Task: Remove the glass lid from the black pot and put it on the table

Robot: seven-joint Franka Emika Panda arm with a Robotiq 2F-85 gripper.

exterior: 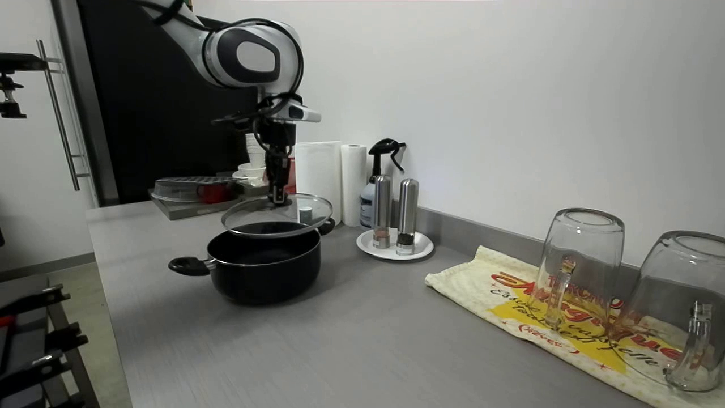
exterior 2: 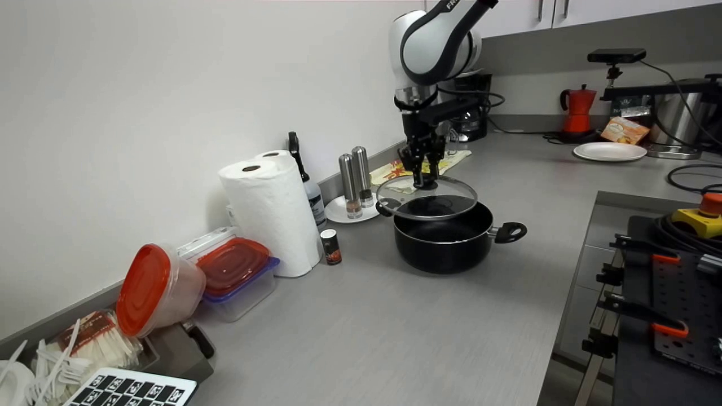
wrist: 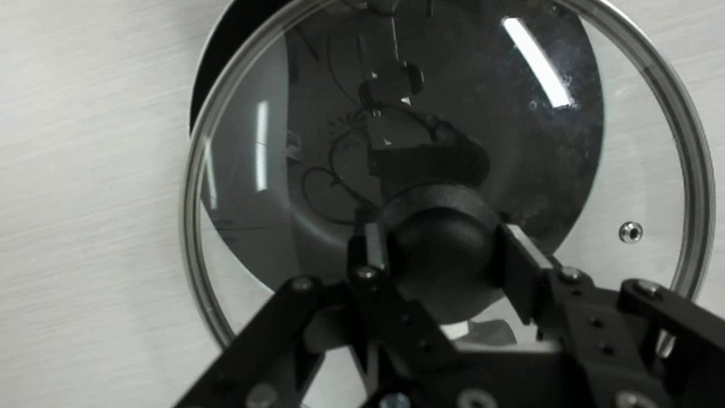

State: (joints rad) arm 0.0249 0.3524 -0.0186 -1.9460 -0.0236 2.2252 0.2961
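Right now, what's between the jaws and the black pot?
The glass lid: both exterior views show it held above the black pot, and the wrist view shows its knob between the jaws.

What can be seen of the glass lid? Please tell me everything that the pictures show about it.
The glass lid is round, shallow-domed and clear, with bright reflections on its surface. Its rim looks metallic; it has a black centre knob and, toward the edge, a small metal-ringed hole, probably a vent. The gripper holds it by the knob, raised above the black pot, roughly level and set off-centre toward the wall. Nothing but the gripper appears to touch it.
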